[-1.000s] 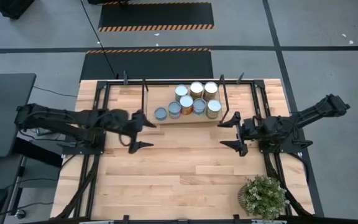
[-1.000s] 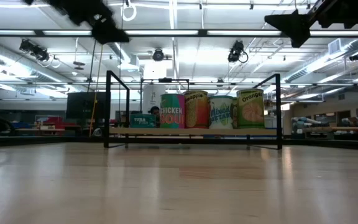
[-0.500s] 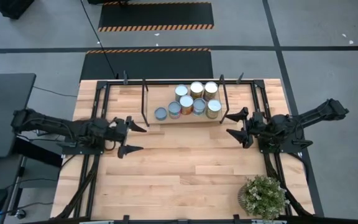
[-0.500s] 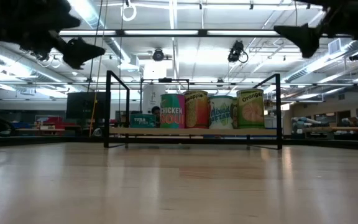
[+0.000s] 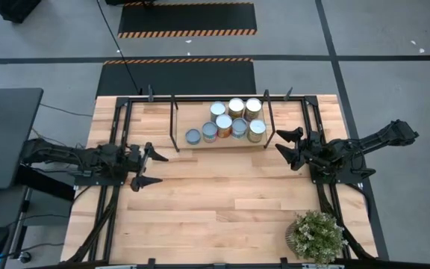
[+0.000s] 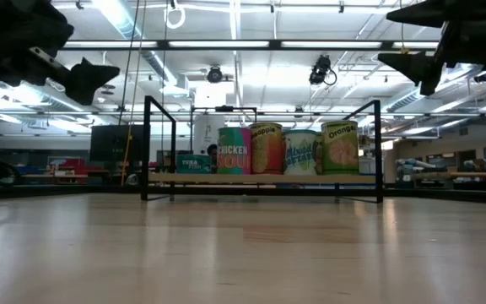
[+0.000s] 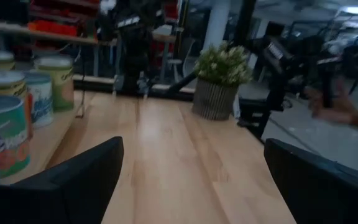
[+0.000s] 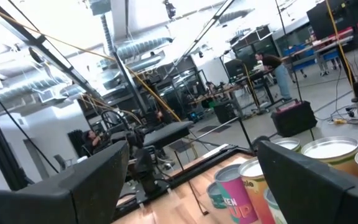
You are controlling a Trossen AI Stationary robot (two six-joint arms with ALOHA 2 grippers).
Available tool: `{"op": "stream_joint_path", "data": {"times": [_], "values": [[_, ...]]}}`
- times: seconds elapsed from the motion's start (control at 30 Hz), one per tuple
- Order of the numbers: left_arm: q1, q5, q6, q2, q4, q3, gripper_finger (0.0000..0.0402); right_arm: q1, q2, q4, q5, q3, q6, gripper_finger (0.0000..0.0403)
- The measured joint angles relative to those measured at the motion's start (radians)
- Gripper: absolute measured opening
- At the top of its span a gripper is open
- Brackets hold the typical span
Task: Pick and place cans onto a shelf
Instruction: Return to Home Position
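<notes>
Several cans (image 5: 230, 121) with round silver and gold lids stand upright on the light-wood shelf (image 5: 200, 144), which has thin black posts, at the table's far middle. The low view shows their printed sides (image 6: 283, 149). My left gripper (image 5: 148, 169) is open and empty, left of the shelf, above the table. My right gripper (image 5: 286, 140) is open and empty, right of the shelf. The left wrist view shows cans (image 7: 5, 118) beside the open fingers; the right wrist view shows can tops (image 8: 278, 171).
A potted plant (image 5: 318, 236) stands at the table's near right corner and shows in the left wrist view (image 7: 221, 84). Black frame rails (image 5: 110, 202) run along the table's left and right sides. People show in the room behind (image 8: 278, 71). Bare wood (image 5: 222, 202) lies near of the shelf.
My left gripper has drawn back toward the table's left edge, away from the shelf, and has come lower. My right gripper has drawn back toward the right edge and a little toward the far edge. Both stay open. The cans have kept still.
</notes>
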State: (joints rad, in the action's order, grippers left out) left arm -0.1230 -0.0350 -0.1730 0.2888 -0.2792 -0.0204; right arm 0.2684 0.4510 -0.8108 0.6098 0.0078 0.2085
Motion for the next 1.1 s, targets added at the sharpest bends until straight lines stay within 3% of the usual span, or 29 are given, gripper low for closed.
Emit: {"op": "stream_joint_path", "data": {"times": [0.27, 0.47, 0.7, 0.8, 0.97, 1.1], "values": [[-0.001, -0.058, 0.005, -0.164, 0.076, 0.011, 0.0394, 0.000, 0.000, 0.000, 0.000, 0.000, -0.001, 0.0364], [-0.001, -0.218, 0.004, -0.278, 0.197, 0.012, 0.0394, 0.000, 0.000, 0.000, 0.000, 0.000, -0.001, 0.0364], [-0.031, -0.334, -0.012, -0.284, 0.201, 0.012, 0.0394, 0.000, 0.000, -0.001, -0.001, 0.001, -0.001, 0.0364], [-0.034, -0.336, -0.074, -0.283, 0.197, 0.013, 0.0394, 0.000, 0.001, -0.001, -0.001, 0.001, -0.001, 0.0364], [-0.034, -0.325, -0.345, -0.283, 0.194, 0.013, 0.0394, 0.000, 0.000, 0.000, -0.001, 0.001, -0.001, 0.0364], [-0.034, -0.320, -0.408, -0.283, 0.192, 0.013, 0.0394, 0.000, 0.000, 0.000, -0.001, 0.001, -0.001, 0.0364]]}}
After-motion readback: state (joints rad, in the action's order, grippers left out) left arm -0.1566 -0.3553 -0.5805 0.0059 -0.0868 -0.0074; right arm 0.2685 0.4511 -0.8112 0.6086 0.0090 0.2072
